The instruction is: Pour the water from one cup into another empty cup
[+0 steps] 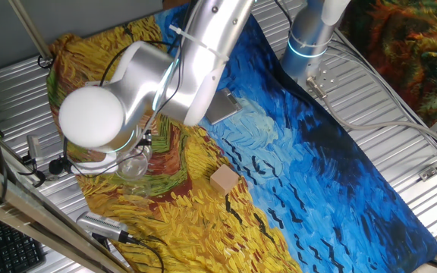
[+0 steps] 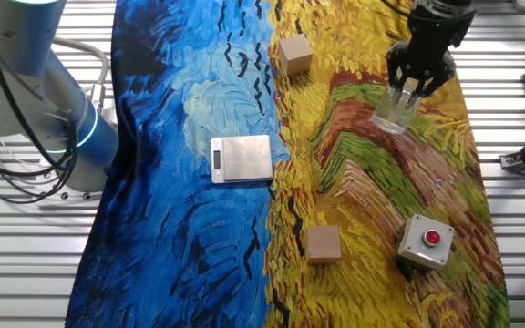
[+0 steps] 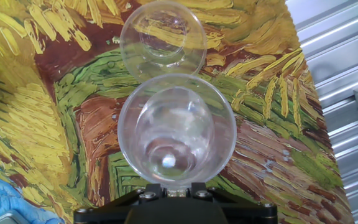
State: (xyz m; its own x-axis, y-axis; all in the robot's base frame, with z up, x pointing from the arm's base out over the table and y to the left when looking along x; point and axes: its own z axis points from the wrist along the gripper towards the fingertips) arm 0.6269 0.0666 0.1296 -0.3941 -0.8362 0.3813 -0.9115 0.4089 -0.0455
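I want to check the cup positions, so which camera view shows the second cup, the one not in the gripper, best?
The hand view: the second cup shows whole from above, just beyond the held cup. In one fixed view most of the glassware shows beside the arm. In the other fixed view only glass at the gripper shows; separate cups cannot be told apart.

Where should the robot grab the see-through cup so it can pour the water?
Probably on the side wall, just under the rim, with one finger on each side. The held cup is round and open on top, so squeezing the wall keeps its mouth free. Coming from the side away from the second cup, as the pincer sits now, leaves the pouring path open.
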